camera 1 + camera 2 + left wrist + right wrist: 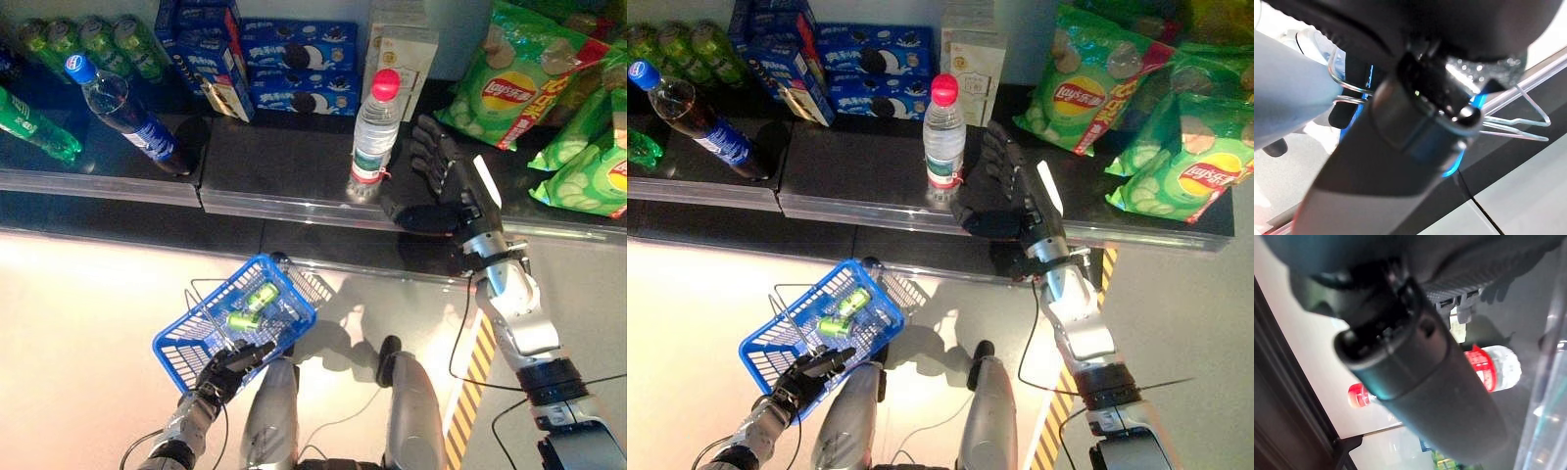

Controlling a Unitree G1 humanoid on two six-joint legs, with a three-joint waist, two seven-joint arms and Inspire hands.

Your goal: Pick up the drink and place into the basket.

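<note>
The drink is a clear water bottle [375, 132] with a pink cap, standing upright near the front edge of the dark shelf [274, 201]. My right hand [446, 181] is open just to its right, palm facing the bottle and thumb reaching toward its base. In the right wrist view the bottle [1503, 367] lies past the thumb [1420, 382]. My left hand [230, 367] is shut on the thin wire handles [1518, 120] of the blue basket [186, 343], which hangs low at the left. Green cans [253, 304] lie in it.
A cola bottle [127, 108] stands on the shelf at the left, with green cans [88, 44] behind it. Blue biscuit boxes [294, 59] and a white carton [402, 49] stand behind the water bottle. Green crisp bags [529, 78] lie at the right. Striped tape [470, 382] marks the floor.
</note>
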